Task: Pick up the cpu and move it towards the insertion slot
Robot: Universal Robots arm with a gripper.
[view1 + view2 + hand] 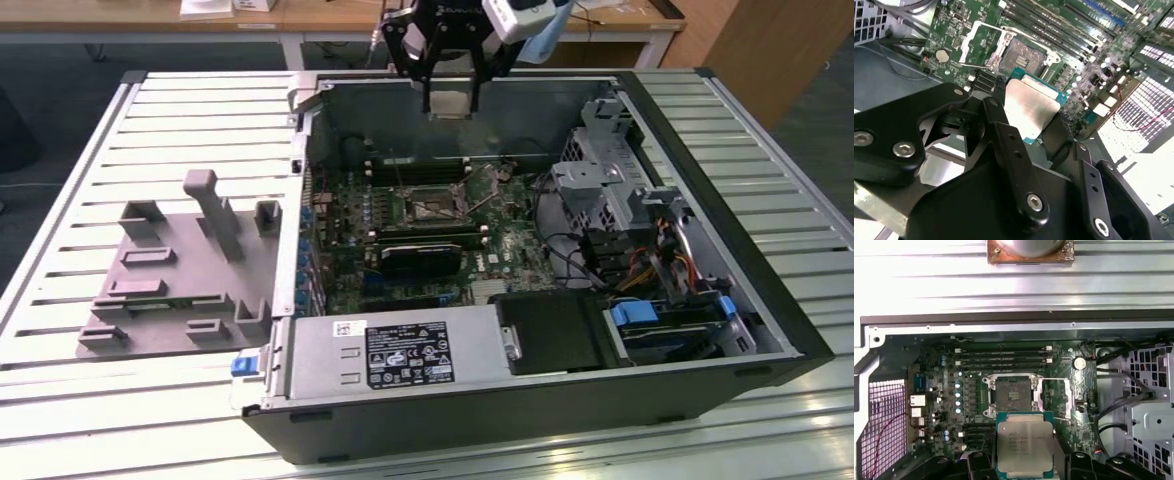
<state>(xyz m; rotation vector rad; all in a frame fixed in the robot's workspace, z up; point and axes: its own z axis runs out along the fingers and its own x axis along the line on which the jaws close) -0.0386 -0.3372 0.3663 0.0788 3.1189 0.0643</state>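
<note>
We see the tool [1026,117] clenched on the cpu [1025,446] by its thin edges above the insertion slot [1012,395]; we judge it light, stiff, slippery and fragile underneath.

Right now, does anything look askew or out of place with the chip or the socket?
Nothing stands out. The cpu sits flat and square in the tool, above the board. The insertion slot looks open, its dark centre uncovered and its lever swung aside.
</note>
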